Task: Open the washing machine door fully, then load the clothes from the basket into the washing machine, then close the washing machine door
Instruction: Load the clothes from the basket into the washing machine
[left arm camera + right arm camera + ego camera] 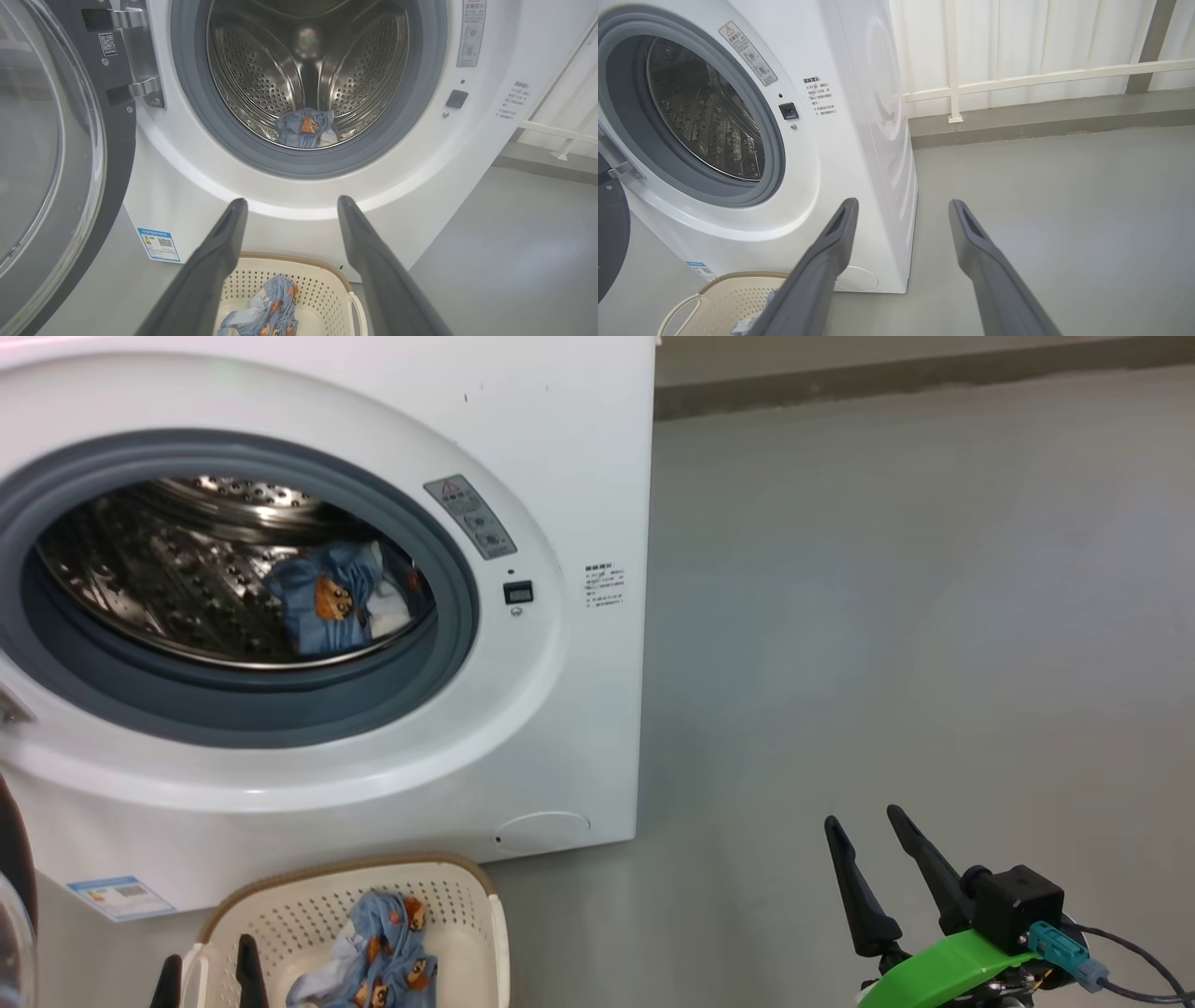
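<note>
While one piece of the clothes [327,597] already lies at the bottom of the steel drum [261,70], a second piece [392,952] in the same bear print sits in the basket [467,887]. The basket stands on the floor just in front of the washing machine [579,476], below its opening. Going by these two bundles, loading looks about half done. The washing machine door [51,154] is swung wide on its hinge, to the left of the opening, so the opening step reads as finished. Closing the door is not yet done. The left pincer [292,201] hangs above the basket, fingers spread with nothing between them, pointing toward the machine's front over the cloth. The right pincer [864,817] is off to the right over bare grey floor [887,616], well apart from basket and machine, likewise spread and empty. What is left, I judge, is to lift the basket's piece into the drum and then shut the door.
</note>
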Motion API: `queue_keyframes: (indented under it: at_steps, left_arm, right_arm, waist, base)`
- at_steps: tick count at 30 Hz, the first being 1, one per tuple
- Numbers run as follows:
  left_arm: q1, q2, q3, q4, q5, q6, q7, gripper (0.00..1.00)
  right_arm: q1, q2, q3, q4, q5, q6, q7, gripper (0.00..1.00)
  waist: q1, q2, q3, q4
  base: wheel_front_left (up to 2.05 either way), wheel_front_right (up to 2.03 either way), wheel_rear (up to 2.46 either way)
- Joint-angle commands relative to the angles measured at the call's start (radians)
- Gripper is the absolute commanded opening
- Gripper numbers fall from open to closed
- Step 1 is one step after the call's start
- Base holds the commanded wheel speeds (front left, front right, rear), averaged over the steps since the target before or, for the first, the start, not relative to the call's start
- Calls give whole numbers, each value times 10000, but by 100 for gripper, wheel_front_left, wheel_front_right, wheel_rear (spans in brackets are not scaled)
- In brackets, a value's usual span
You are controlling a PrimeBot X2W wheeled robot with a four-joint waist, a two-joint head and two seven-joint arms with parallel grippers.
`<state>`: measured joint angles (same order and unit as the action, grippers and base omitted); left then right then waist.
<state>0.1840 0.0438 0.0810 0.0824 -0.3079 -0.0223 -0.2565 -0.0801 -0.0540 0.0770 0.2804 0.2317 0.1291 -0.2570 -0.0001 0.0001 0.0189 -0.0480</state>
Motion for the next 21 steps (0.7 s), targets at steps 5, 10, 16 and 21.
queue_keyframes:
  at_steps: [5, 10, 16, 21]
  left_arm:
    - [-676, 65, 154, 46, -207, -143, -53, 100]
    - [-1174, 65, 102, 428, -294, -344, -53, 100]
    - [-2015, 64, 276, 1046, -537, -711, -53, 100]
    - [-2830, 64, 476, 1689, -539, -942, -53, 100]
  right_arm:
    - [-223, 38, 213, -343, 52, 16, -48, 100]
    - [-409, 38, 207, -453, -19, 16, -48, 100]
    - [-753, 38, 253, -602, 12, 16, -48, 100]
    - [-1087, 38, 347, -691, 74, 16, -48, 100]
  waist:
    - [1, -1, 646, 23]
    - [1, -1, 1491, 8]
    - [1, -1, 2610, -81]
    - [1, -1, 3575, -208]
  base:
    - [0, 0, 0]
    - [0, 0, 0]
    - [0, 0, 0]
    - [0, 0, 0]
